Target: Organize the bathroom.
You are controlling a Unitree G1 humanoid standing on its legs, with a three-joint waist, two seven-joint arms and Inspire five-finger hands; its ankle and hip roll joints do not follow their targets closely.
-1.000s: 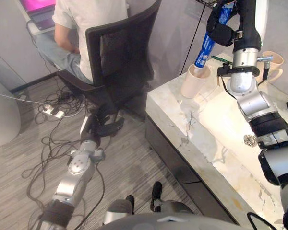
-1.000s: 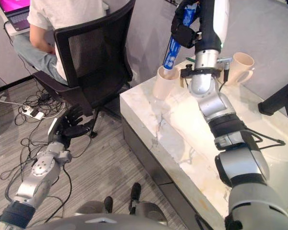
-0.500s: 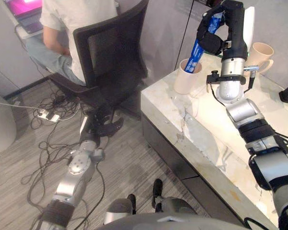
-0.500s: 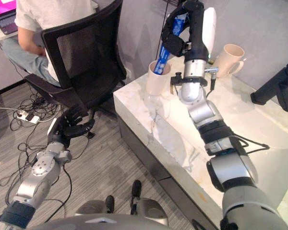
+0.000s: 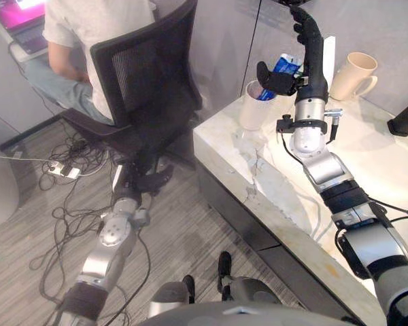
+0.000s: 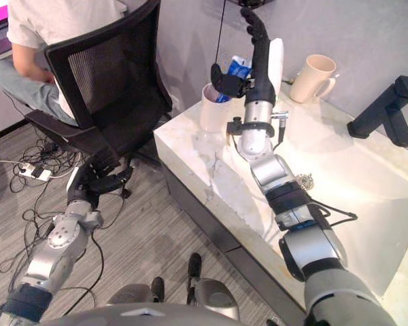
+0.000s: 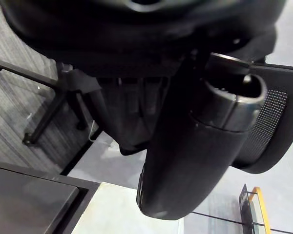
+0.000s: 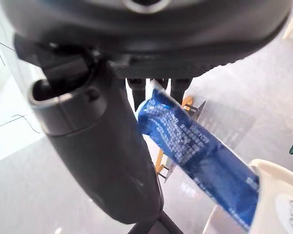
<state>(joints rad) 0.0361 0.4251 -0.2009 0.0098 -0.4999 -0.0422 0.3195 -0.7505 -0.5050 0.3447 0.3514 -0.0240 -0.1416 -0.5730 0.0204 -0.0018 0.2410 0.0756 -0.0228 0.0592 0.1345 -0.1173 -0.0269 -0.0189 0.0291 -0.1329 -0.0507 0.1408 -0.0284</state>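
Blue toothpaste tube (image 5: 279,66) leans in the cream cup (image 5: 253,114) at the marble table's (image 5: 367,156) corner, the right robot hand (image 5: 306,51) just beside it with fingers straight and spread, thumb beside the tube.

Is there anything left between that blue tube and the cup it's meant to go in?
Nothing visible: the blue tube already stands in the cream cup, leaning on its rim. The right hand, fingers straight, is right beside it.

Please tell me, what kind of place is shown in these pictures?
Probably an office with a mock bathroom counter: a marble-look counter bears a black faucet and a cup holding a blue tube, beside a person's office chair.
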